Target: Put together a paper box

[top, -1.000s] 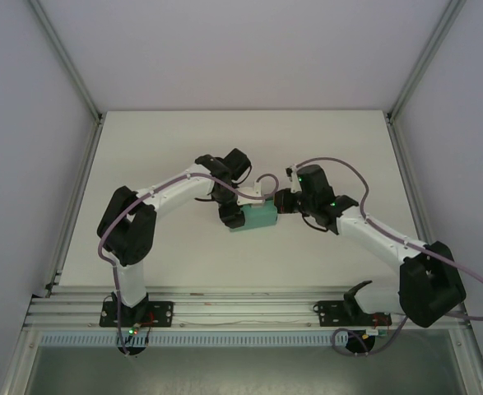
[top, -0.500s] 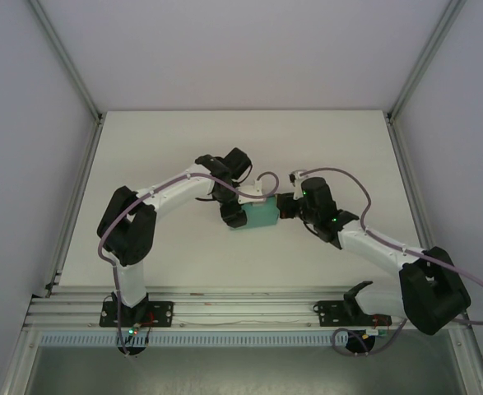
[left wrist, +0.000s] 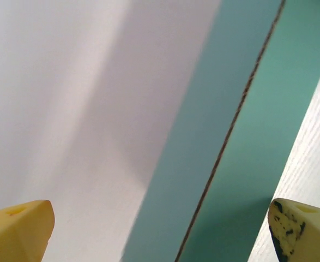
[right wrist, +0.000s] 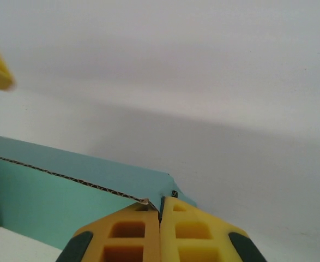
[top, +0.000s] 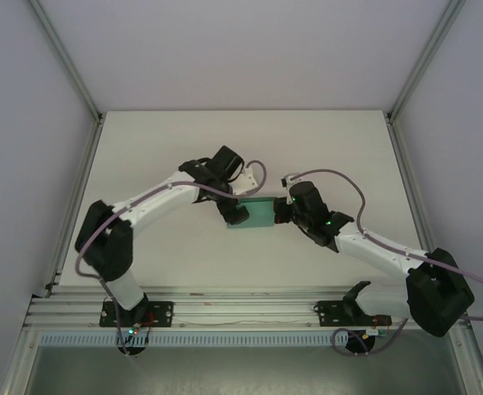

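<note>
**Asker:** Where is the paper box [top: 257, 216], and what has hold of it?

**Describer:** It lies mid-table, teal, between both arms. The right gripper [right wrist: 160, 215] is at the box's right end, fingers pressed together against a corner, probably to steady it. I cannot tell whether card is pinched between them. The left gripper [left wrist: 160, 232] is at the box's left end, fingers spread wide astride a card edge, gripping nothing.

**Asker:** And around the box?

**Describer:** A plain white table [top: 142, 156], with white walls and metal frame posts [top: 64, 62] beyond.
</note>
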{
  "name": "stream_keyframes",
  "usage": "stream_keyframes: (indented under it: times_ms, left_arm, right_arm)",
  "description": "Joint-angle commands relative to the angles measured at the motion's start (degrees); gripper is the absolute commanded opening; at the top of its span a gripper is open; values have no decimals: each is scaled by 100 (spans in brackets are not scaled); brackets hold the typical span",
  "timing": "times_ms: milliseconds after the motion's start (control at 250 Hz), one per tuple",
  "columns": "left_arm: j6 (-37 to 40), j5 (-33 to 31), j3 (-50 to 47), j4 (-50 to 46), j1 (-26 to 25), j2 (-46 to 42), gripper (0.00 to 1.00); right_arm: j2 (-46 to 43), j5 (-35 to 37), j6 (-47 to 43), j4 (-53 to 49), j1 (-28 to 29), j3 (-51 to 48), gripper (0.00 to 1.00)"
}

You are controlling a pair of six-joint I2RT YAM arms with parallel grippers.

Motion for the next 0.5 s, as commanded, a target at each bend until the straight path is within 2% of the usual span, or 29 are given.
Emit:
stream_keyframes:
  times_ms: [0,108,268,496]
  left_arm:
    - [-1279,-839,-463,574,55,-610,100]
    - [-1751,-786,-1104,943,171,-1120,99]
    - [-1943,-106,-1585,1227,543,-1397,72]
    - [-1749,545,-1535,1307,602,-1259,52]
  right_arm:
    - [149,399,114,-713,149,70,4]
    - [215,413,101,-751,219,139,4]
    - [260,386,96,-745,253,173,4]
    - [279,342,120,-804,256,230,5]
